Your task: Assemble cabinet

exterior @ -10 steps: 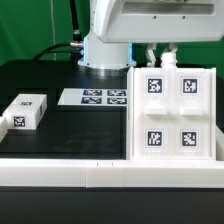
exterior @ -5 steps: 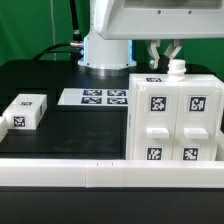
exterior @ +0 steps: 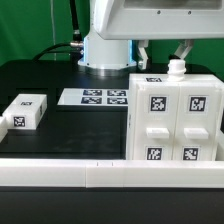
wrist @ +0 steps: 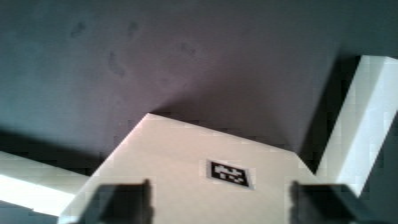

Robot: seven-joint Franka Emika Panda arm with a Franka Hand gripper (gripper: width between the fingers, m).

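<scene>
Since half a second ago my gripper (exterior: 164,55) has opened. The fingers that were shut behind the small white knob (exterior: 177,68) on top of the cabinet (exterior: 172,115) now stand wide apart behind it, holding nothing. I see the cabinet upright, its four-tag face toward the camera. It stands just off the marker board (exterior: 95,97) on the exterior view's right, nearer the camera. A small tagged block (exterior: 24,110) lies well off the marker board's other side.

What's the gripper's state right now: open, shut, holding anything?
Gripper: open, fingers spread above the cabinet, holding nothing.
</scene>
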